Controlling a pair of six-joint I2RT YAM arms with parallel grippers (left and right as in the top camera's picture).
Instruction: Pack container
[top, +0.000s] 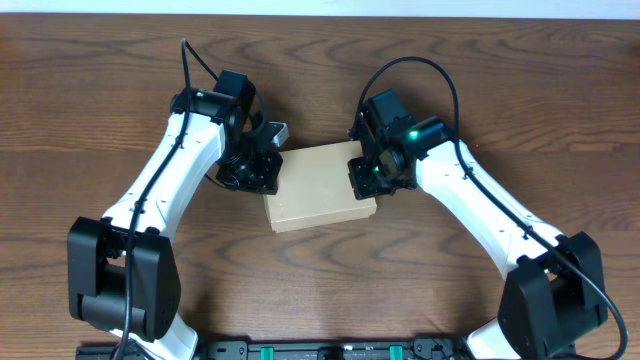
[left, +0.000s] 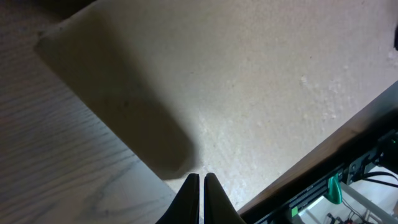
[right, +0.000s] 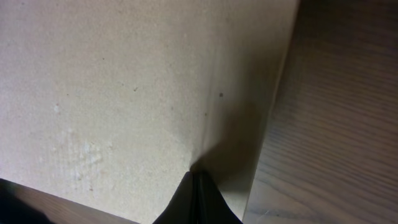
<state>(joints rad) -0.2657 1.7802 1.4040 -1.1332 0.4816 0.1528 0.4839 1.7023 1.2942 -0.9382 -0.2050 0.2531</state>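
While both grippers, left gripper and right gripper, pressed with jaws closed and empty on the shut cardboard box lying mid-table, uneven pushing probably risked skidding it sideways or denting its lid.

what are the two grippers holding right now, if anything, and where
Nothing is held. Both the left gripper and right gripper are shut with nothing between their fingers, tips pressed down on the closed top of the tan rectangular cardboard box, at its left and right ends.
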